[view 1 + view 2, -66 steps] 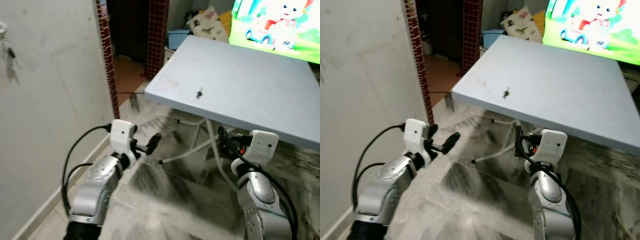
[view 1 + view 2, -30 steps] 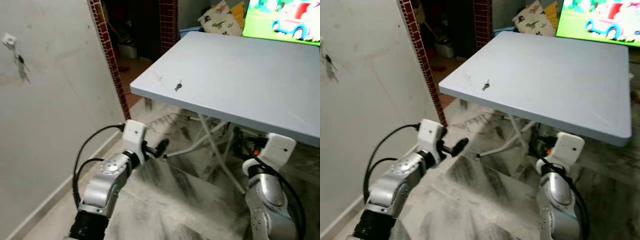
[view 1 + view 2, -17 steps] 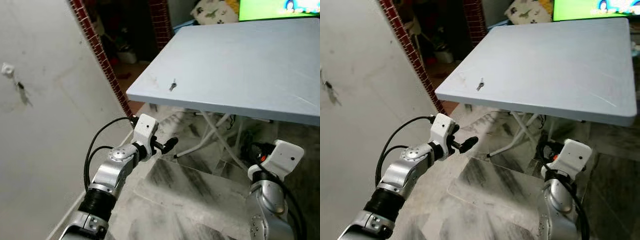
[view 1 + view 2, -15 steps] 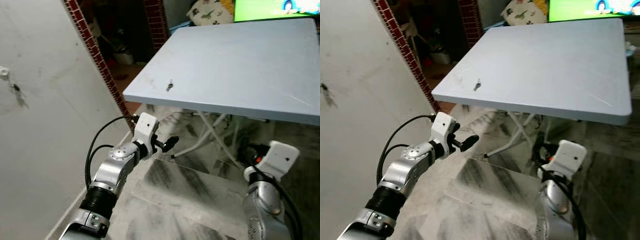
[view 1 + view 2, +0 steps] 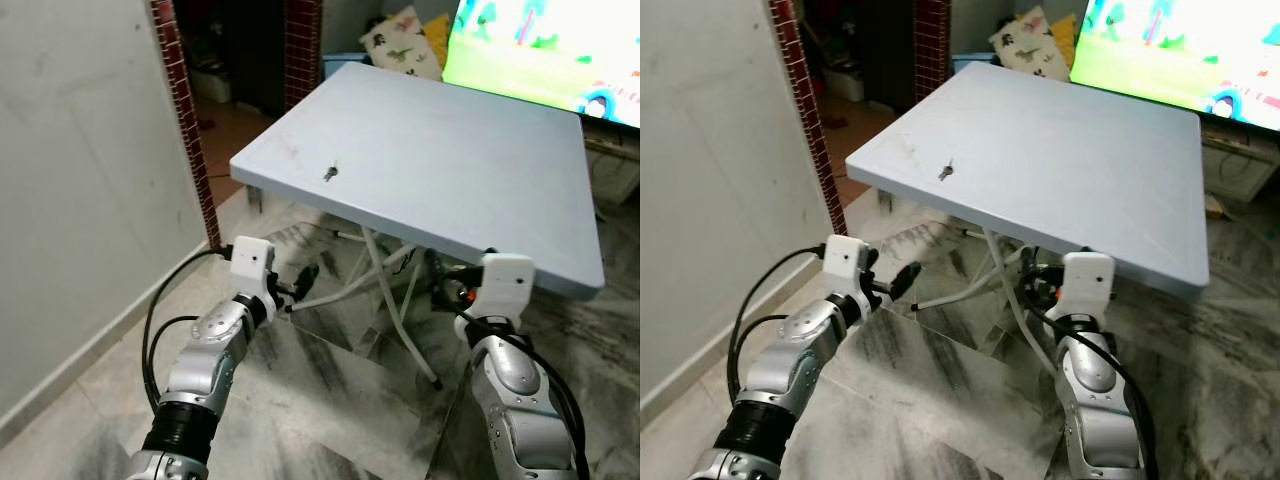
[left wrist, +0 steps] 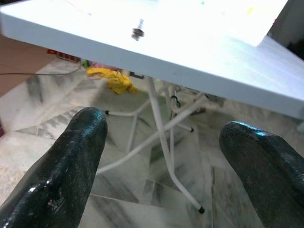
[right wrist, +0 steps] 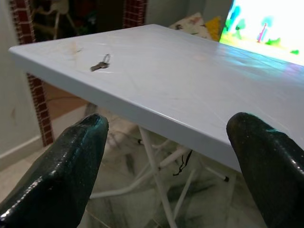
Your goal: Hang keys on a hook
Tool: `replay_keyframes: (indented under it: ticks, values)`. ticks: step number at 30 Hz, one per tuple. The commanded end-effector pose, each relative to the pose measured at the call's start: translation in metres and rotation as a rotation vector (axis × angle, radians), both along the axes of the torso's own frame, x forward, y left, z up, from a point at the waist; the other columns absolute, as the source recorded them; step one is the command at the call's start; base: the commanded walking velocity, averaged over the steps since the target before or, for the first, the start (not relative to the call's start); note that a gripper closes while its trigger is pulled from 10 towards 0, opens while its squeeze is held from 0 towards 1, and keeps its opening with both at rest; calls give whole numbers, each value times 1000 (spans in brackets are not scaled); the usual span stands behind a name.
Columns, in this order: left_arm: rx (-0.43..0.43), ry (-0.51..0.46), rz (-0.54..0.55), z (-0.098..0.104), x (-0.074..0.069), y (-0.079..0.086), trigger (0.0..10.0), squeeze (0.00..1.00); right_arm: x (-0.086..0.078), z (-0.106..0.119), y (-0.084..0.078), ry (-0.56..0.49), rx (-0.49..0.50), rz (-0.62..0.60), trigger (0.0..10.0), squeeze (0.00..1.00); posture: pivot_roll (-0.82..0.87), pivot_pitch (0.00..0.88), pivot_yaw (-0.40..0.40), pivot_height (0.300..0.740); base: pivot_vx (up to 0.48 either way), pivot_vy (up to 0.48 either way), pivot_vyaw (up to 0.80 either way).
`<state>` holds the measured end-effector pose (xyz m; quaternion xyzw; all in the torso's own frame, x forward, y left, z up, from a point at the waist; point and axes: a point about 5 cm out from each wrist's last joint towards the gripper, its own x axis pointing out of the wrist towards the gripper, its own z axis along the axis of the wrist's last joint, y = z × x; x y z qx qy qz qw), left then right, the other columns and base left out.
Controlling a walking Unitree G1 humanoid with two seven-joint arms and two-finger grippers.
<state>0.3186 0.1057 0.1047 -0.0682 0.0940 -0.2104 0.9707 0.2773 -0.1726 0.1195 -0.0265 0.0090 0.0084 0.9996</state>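
- Your left end effector [image 5: 300, 279] sits just in front of the near-left corner of the tabletop [image 5: 470, 170], slightly above its height, with its fingers spread wide and nothing between them. From here I'd judge the step in hand to be the approach and pickup, so keep that arm above the tabletop edge as you reach in.
- The keys [image 5: 329, 174] lie flat on the tabletop near its left edge, well apart from both end effectors. They look small and thin, so they will likely be hard to pinch: come down from above, straddle them with the fingers wide, and close slowly so they don't skid away.
- Your right end effector [image 5: 1032, 277] is held in front of the near edge of the tabletop, above its height, fingers also wide and empty. The left arm looks the closer one to the keys.
- The tabletop is pale blue and smooth, with faint scuffs near the keys, and stands on white folding legs [image 5: 385, 290].
- On the left runs a plain white wall [image 5: 80, 170], ending at a red tiled pillar [image 5: 182, 110] beside a dark doorway. The floor [image 5: 330, 400] is grey marbled tile.
- Far right, a bright screen [image 5: 530, 45] shows a cartoon, and a patterned cushion [image 5: 400, 40] leans beyond the tabletop.
- No hook can be made out right now, so you will need to find it once the keys are held.
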Motion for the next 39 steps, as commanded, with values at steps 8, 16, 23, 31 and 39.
replay_keyframes:
  ticks: [8, 16, 23, 31, 39]
  values:
    - [27, -8, 1, 6, -2, 5, 10000, 0, 8, -5, -2, 27, -20, 23, 10000, 0, 79, 0, -105, 740, 0, 0, 0]
    - [35, 18, -99, 7, 6, -13, 10000, 0, 15, -4, 9, 33, -79, 96, 10000, 0, 14, 0, 33, 740, 0, 0, 0]
    - [10, 18, -131, 13, 14, -31, 10000, 0, 18, -16, 3, 62, -32, 90, 10000, 0, 32, 0, 89, 740, 0, 0, 0]
    - [-14, 44, -48, 1, 12, -23, 10000, 0, 15, -16, -8, 85, -65, 150, 10000, 0, 35, 0, 16, 740, 0, 0, 0]
    - [11, 27, 10, -5, 5, -11, 10000, 0, 9, -17, -10, 29, 14, -4, 10000, 0, 78, 0, -41, 740, 0, 0, 0]
